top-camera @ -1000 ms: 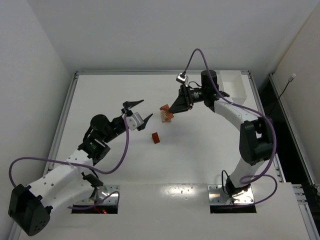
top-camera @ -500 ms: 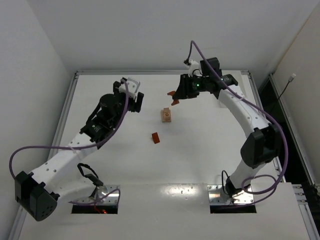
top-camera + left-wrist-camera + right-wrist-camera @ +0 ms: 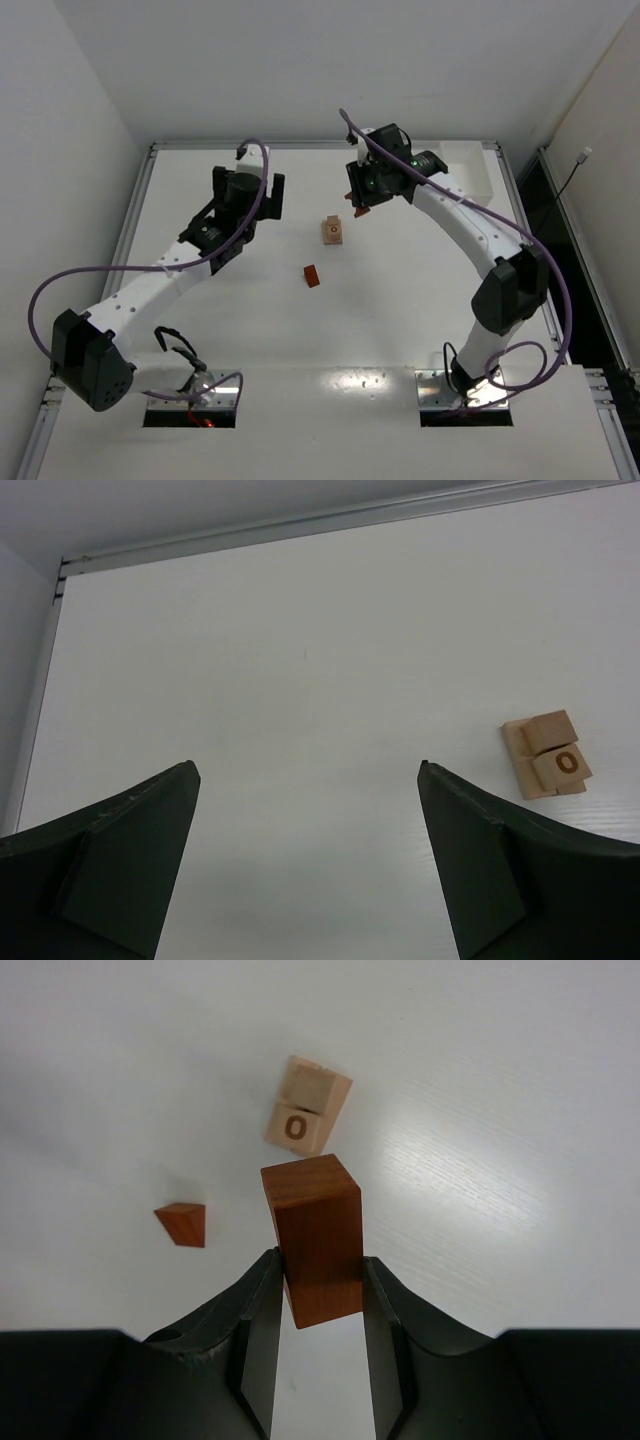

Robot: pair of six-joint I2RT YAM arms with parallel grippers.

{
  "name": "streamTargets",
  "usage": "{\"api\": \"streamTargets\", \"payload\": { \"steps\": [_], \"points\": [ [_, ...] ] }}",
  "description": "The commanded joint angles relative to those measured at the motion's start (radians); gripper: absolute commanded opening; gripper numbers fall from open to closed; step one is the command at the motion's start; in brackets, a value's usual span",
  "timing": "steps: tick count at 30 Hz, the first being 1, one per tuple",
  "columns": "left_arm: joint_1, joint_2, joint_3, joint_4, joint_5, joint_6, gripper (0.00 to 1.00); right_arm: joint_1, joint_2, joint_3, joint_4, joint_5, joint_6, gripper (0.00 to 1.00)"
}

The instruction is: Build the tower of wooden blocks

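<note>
Two pale tan blocks (image 3: 333,231) lie side by side mid-table, one marked with an "O"; they show in the left wrist view (image 3: 547,753) and the right wrist view (image 3: 307,1106). A small reddish-orange wedge block (image 3: 312,276) lies nearer, also in the right wrist view (image 3: 182,1223). My right gripper (image 3: 357,206) is shut on a reddish-orange bar block (image 3: 314,1237) and holds it in the air just behind the tan pair. My left gripper (image 3: 273,203) is open and empty, to the left of the tan blocks.
A white rectangular tray (image 3: 467,172) stands at the far right corner. Metal rails edge the table on the left (image 3: 131,225) and at the back (image 3: 300,525). A purple cable (image 3: 255,150) loops along each arm.
My right gripper has carried the reddish-orange bar back from above the tan blocks and slightly down. My left arm has swung from the table's middle left toward the back, gripper still open.
</note>
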Motion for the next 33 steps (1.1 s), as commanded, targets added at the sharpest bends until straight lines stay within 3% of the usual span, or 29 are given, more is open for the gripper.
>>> {"api": "streamTargets", "payload": {
  "steps": [1,5,16,24,28,33],
  "points": [
    [0.027,-0.020,0.024,-0.015,-0.038,-0.048,0.89,0.002,0.058,0.076,-0.003,0.102,-0.013,0.00],
    [0.108,-0.020,0.024,-0.028,-0.048,-0.080,0.89,0.012,0.140,0.140,-0.024,0.121,-0.004,0.00],
    [0.171,-0.029,0.006,-0.066,-0.048,-0.100,0.89,0.030,0.312,0.341,-0.105,0.145,0.039,0.00],
    [0.181,-0.011,0.006,-0.066,-0.039,-0.110,0.89,-0.010,0.253,0.188,-0.072,0.262,-0.001,0.00],
    [0.181,-0.002,0.006,-0.066,-0.038,-0.110,0.89,-0.067,0.230,0.090,-0.061,0.262,-0.012,0.00],
    [0.181,0.007,0.006,-0.057,-0.029,-0.119,0.89,-0.105,0.273,0.081,-0.061,0.216,-0.002,0.00]
  ]
}}
